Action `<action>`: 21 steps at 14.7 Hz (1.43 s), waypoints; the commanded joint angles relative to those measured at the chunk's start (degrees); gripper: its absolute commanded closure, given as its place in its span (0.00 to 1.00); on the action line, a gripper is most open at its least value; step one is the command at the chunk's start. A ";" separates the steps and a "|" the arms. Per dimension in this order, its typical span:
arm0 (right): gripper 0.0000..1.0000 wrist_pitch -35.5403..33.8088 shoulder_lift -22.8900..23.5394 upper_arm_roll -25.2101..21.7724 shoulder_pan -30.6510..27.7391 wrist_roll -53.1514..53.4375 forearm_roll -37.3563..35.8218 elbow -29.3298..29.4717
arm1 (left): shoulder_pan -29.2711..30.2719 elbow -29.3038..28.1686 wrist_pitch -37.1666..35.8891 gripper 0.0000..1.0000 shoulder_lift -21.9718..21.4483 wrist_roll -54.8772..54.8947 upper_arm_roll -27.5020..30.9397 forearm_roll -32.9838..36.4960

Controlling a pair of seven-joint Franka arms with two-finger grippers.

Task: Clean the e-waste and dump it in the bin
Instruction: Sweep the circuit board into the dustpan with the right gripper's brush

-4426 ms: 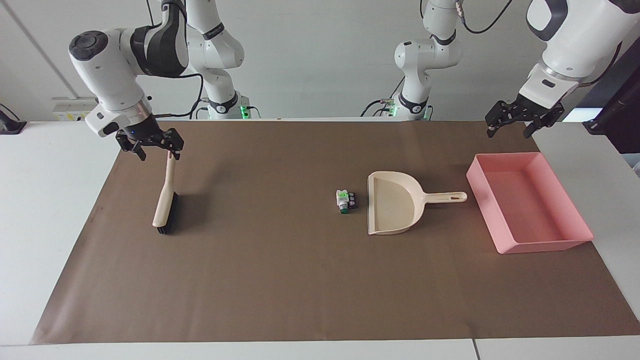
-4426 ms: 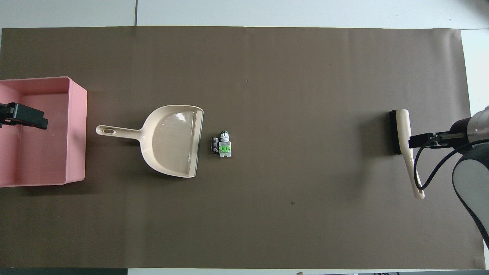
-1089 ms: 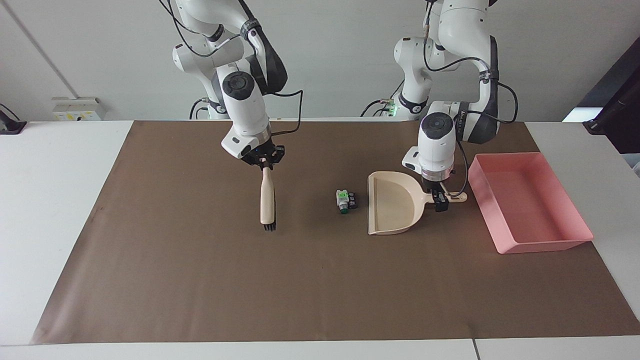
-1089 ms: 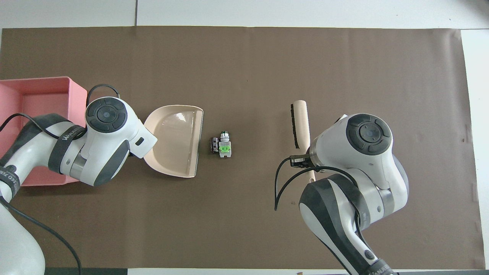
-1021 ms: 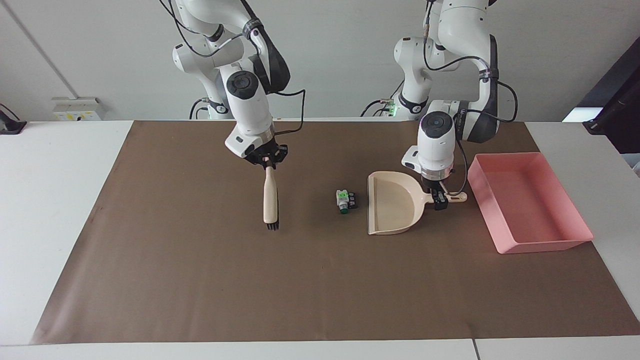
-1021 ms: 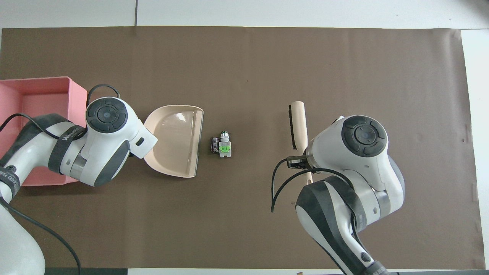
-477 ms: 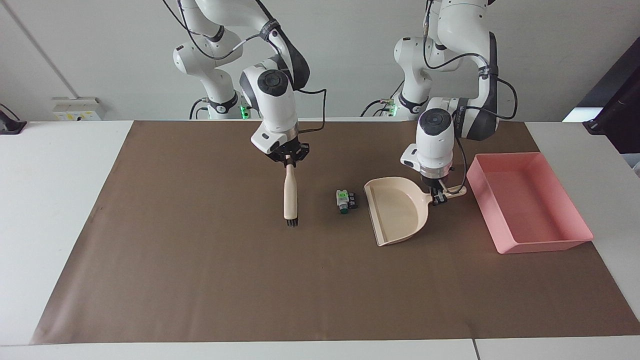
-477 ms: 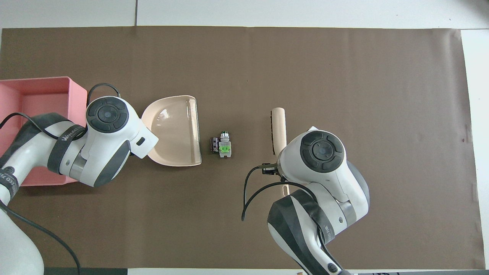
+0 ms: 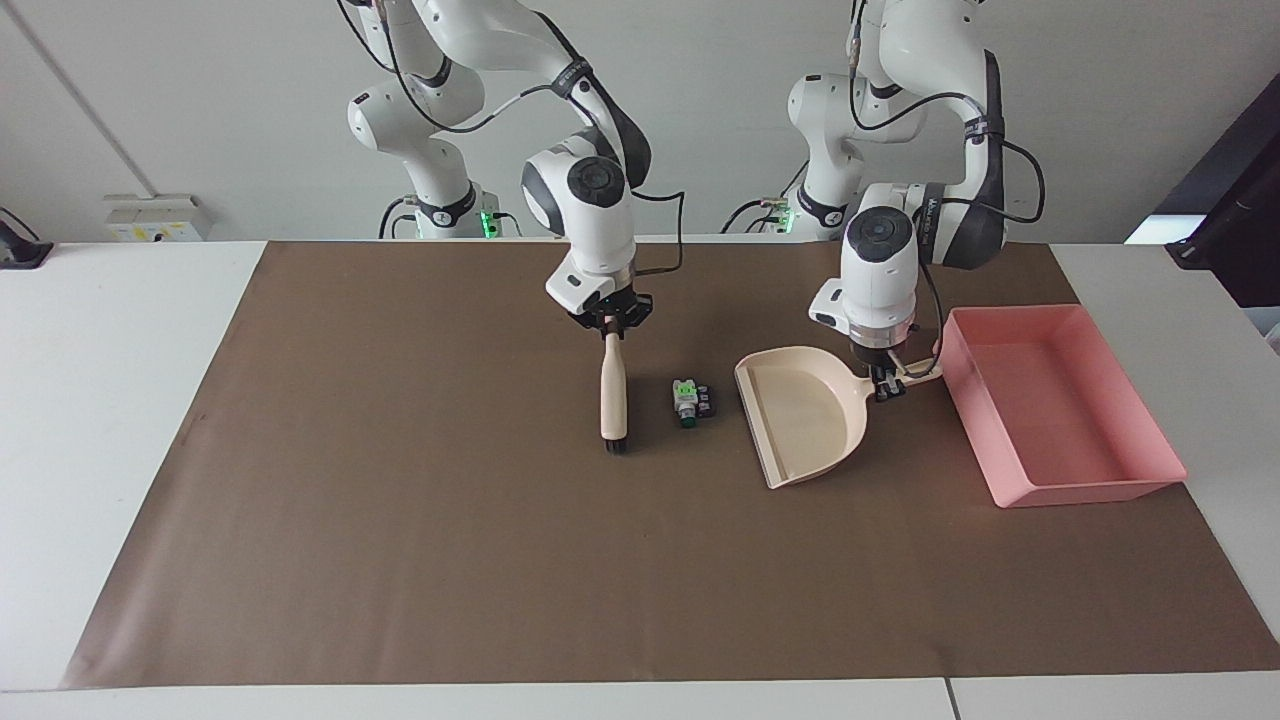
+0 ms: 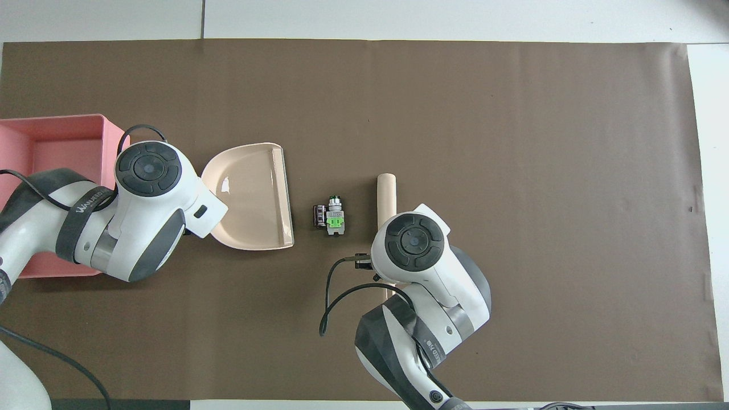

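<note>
The e-waste [image 9: 692, 401] [image 10: 330, 217], a small cluster of white, green and dark bits, lies on the brown mat between the brush and the dustpan. My right gripper [image 9: 611, 322] is shut on the handle top of a beige brush [image 9: 613, 392] [image 10: 386, 190], which hangs bristles down beside the e-waste toward the right arm's end. My left gripper [image 9: 886, 386] is shut on the handle of the beige dustpan [image 9: 806, 427] [image 10: 250, 199], whose open mouth faces the e-waste at a slant. The pink bin [image 9: 1090, 492] [image 10: 68, 118] sits beside the dustpan at the left arm's end. In the overhead view both arms' wrists hide the grippers.
A brown mat [image 9: 500, 560] covers most of the white table [image 9: 120, 400]. Both arms' elbows and cables hang over the strip of mat nearest the robots.
The right gripper has carried the brush sideways to just beside the e-waste. The left gripper has shut on the dustpan handle and swung the pan, so its mouth now sits at a slant.
</note>
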 commanded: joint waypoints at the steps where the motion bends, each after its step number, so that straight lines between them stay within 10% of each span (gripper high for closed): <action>1: 1.00 -0.45 5.91 -0.22 1.55 2.07 0.66 6.46 | -0.35 -0.20 -0.89 1.00 -0.77 -1.04 0.44 2.99; 10: 1.00 2.87 6.35 0.48 5.59 0.58 5.83 7.18 | -2.55 -2.05 -0.53 1.00 -0.33 -0.78 0.01 10.75; 18: 1.00 20.80 11.54 3.91 8.31 -19.10 40.88 12.44 | -2.46 -2.14 -0.71 1.00 -0.51 -0.25 0.01 10.66; 21: 1.00 21.00 12.60 3.91 8.58 -17.98 42.41 15.79 | -2.11 -2.14 -0.89 1.00 -0.51 -0.42 -0.08 10.48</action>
